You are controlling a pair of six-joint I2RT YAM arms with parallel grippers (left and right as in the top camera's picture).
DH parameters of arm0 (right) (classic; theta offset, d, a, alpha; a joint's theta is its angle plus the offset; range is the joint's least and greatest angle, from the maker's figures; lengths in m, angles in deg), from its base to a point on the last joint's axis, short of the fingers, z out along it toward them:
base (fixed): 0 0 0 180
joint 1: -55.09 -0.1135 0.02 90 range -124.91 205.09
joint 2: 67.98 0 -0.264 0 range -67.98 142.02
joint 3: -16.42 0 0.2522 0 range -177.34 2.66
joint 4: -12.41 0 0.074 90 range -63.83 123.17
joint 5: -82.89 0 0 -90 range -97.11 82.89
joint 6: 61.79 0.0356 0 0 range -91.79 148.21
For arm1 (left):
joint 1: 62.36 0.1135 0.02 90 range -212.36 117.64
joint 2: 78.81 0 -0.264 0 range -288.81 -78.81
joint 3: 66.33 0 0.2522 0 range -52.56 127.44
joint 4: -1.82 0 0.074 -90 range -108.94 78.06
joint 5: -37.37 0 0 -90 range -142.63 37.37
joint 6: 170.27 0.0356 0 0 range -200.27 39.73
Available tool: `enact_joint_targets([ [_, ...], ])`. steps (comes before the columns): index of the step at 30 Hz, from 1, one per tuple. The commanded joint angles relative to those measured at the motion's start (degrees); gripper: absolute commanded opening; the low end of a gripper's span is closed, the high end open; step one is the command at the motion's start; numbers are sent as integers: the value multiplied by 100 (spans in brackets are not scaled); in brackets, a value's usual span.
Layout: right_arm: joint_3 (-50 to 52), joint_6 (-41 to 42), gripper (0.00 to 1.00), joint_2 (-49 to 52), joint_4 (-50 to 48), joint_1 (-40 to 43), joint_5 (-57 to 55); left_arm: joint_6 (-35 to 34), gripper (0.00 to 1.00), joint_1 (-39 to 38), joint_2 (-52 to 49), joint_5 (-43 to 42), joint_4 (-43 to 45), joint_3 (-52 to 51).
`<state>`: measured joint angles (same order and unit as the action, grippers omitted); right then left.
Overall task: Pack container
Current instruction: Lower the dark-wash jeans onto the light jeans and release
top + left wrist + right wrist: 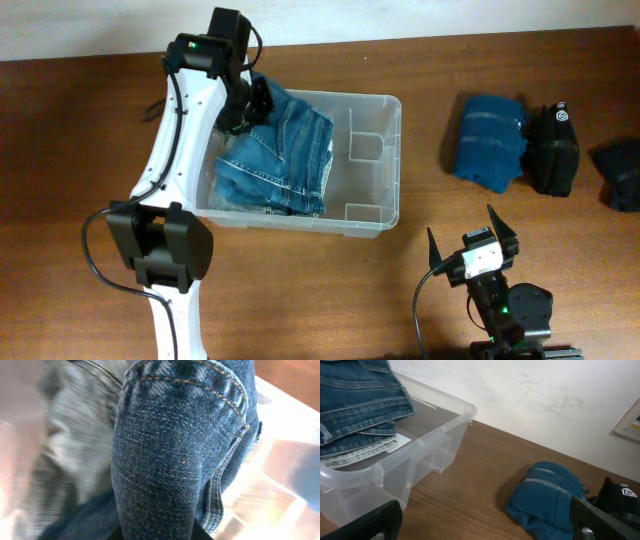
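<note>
Left fingers (256, 100) pinching jeans (285, 150), container (378, 170) below

Jeans (280, 160) folded in left half of container (378, 112), left gripper (257, 102) on their far edge. Right gripper (462, 228) spread wide, well apart from container.

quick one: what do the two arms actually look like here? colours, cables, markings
Left arm: white link shells, black joint housings, a black cable running along it and looping off near the base, and a green LED on the top joint. Right arm: all black, green LED, black cable, and a white block behind two black pointed fingers.
</note>
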<state>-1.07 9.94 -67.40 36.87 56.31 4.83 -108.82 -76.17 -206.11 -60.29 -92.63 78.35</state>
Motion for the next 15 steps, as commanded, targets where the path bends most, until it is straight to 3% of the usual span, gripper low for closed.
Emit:
enact_joint_targets([
  [1, 31, -15, 98, -37, 33, 42, -13, 7, 11, 48, 153, 1300, -146, -15],
  [3, 31, -15, 98, -37, 33, 42, -13, 304, 51, 48, 153, 1513, -142, -15],
  [5, 31, -15, 98, -37, 33, 42, -13, 597, 67, 48, 153, 1770, -116, -15],
  [11, 31, -15, 98, -37, 33, 42, -13, 1040, 73, 46, 155, 2782, -98, 85],
  [15, 31, -15, 98, -37, 33, 42, -13, 1252, 66, 31, 155, 3001, -120, 321],
])
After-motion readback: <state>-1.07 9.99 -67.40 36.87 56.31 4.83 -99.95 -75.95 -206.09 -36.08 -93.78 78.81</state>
